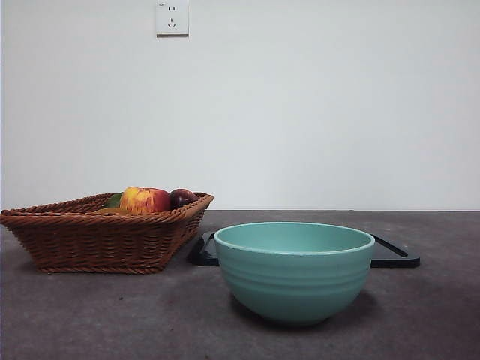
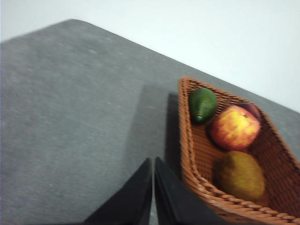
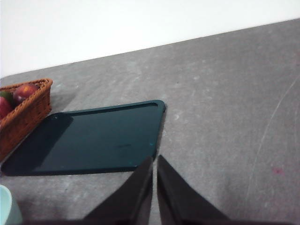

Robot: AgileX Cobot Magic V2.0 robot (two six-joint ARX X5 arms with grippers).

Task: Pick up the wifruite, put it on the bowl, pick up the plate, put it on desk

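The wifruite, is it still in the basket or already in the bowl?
In the basket. The wifruite lies inside the wicker basket near the apple. The bowl's inside is hidden from the low front view.

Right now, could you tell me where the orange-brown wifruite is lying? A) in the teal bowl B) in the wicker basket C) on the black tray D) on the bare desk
B: the left wrist view shows the wifruite inside the wicker basket, beside the apple.

- Even, soft light is filling the front view.
- The bowl is casting a faint shadow.
- The left wrist view is blurring slightly around the basket.
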